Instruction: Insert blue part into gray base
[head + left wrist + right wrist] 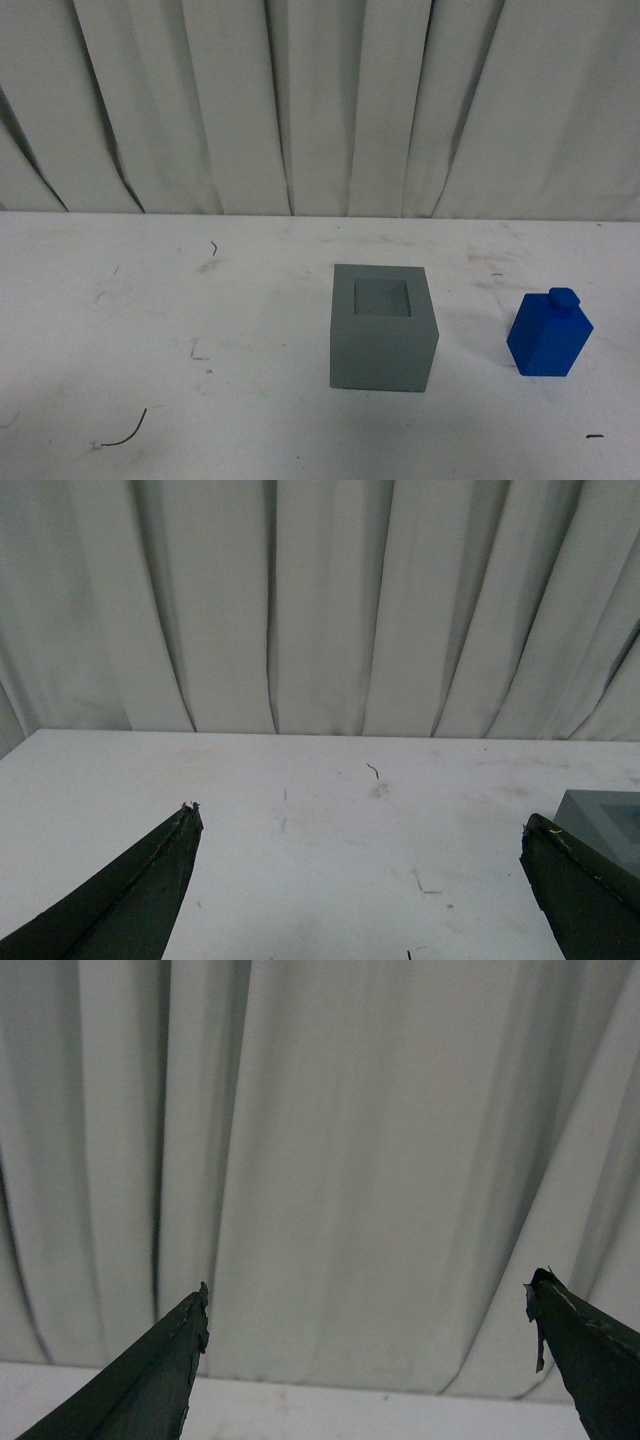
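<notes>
The gray base [383,328] is a matte gray cube with a square recess in its top, standing on the white table near the middle of the front view. The blue part [549,334] stands upright to its right, apart from it, with its small knob on top. Neither arm shows in the front view. My left gripper [358,818] is open and empty over bare table; a corner of the gray base [603,818] shows beside one finger. My right gripper [366,1295] is open and empty, facing the curtain. The blue part is out of both wrist views.
The white table [150,330] bears scuff marks and a few dark thread scraps. A pleated white curtain [320,100] hangs along the table's far edge.
</notes>
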Tool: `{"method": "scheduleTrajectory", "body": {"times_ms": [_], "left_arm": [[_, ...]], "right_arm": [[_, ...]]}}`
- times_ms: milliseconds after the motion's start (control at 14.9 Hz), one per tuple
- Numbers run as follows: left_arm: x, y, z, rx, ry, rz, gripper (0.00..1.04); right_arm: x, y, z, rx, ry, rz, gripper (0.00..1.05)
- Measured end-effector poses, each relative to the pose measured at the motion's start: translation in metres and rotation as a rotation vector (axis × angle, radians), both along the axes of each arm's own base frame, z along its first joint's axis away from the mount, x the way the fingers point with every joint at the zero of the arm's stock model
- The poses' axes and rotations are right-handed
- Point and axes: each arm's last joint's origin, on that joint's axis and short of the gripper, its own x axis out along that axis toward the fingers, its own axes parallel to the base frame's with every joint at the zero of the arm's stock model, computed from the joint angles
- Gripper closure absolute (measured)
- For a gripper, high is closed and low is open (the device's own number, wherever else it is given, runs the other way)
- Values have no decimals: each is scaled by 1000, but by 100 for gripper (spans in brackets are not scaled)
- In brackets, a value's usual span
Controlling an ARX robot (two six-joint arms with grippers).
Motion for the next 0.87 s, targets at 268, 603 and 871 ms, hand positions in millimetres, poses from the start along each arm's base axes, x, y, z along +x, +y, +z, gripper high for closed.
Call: {"method": "scheduleTrajectory", "body": {"times_ms": [268, 603, 871], "left_arm": [[0, 0, 0, 0, 0, 0, 7], [0, 0, 0, 0, 0, 0, 7], [0, 0, 0, 0, 0, 0, 7]], "right_arm": [[129, -11, -11, -346, 269, 30, 6], [200, -6, -24, -916, 541, 252, 6], [208, 13, -28, -1131, 837, 555, 6]]}}
